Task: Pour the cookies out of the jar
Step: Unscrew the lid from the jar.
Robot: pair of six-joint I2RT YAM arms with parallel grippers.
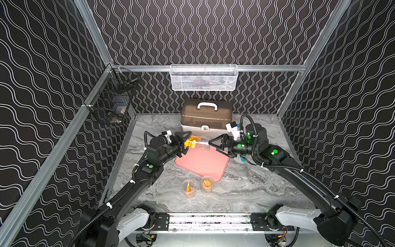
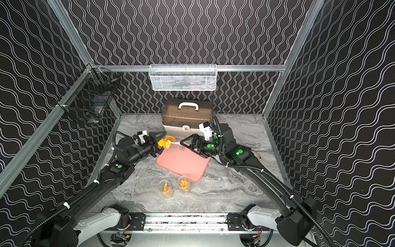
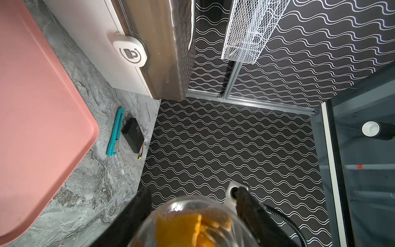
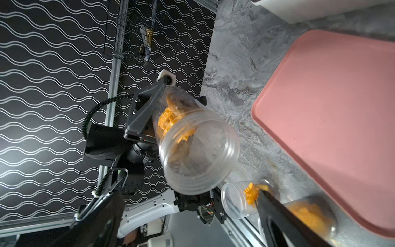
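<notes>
**Item 1. Left pincer** (image 1: 188,142) – clamped on the closed end of the jar (image 1: 201,145). In the right wrist view one finger (image 4: 147,107) lies along the jar's wall.

**Item 2. Jar** – clear plastic, held on its side above the marbled table (image 1: 245,188). Its open mouth is turned toward the right pincer (image 1: 214,147).

**Item 3. Cookies** (image 1: 191,142) – orange-yellow pieces inside the jar, heaped at the end that the left pincer grips.

**Item 4. Right pincer** – jaws spread wide and holding nothing. It faces the left pincer, with its tips just beside the jar's mouth. Whether a tip touches the rim cannot be told.

**Item 5. Pink tray** (image 1: 203,166) – flat on the table, below the gap between the two pincers and reaching from there toward the robot's base.

**Item 6. Small cup** (image 1: 188,188) and second small cup (image 1: 207,184) – clear and upright, with orange pieces inside. Both stand nearer the base than either pincer, and the second is just beside the tray's near edge.

**Item 7. Storage box** (image 1: 206,116) – brown lid and white handle, beyond both pincers at the back wall.

**Item 8. White mesh basket** (image 1: 204,78) – hung above the box.

**Item 9. Black wire basket** (image 1: 111,102) – on the side wall, outward of the left pincer.

**Item 10. Teal strip** (image 3: 115,132) and black pack (image 3: 133,138) – side by side on the table, off the tray's edge on the right pincer's side.
</notes>
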